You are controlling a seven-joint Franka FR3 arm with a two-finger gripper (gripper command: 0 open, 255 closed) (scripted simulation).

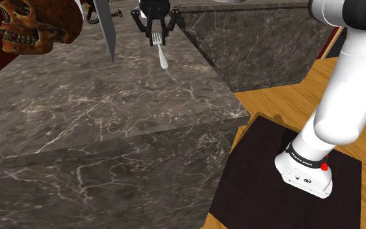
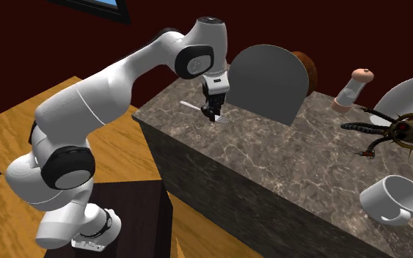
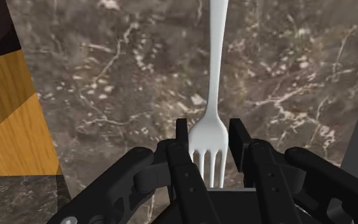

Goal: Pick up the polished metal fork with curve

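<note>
Between my gripper's (image 3: 209,130) closed black fingers sits the fork's (image 3: 216,76) tined head, clasped. Its pale, glossy, slim handle curves away over the dark marble counter (image 3: 107,76), bare nearby, whose edge borders the wooden floor (image 3: 12,127).

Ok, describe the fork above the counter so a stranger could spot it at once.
Above the dark veined marble counter, look under the black gripper near the counter's edge. A slim pale silvery fork is held there, prongs toward the gripper. Unlike the bulky brown skull and grey rounded panel nearby, it is thin and four-pronged.
</note>
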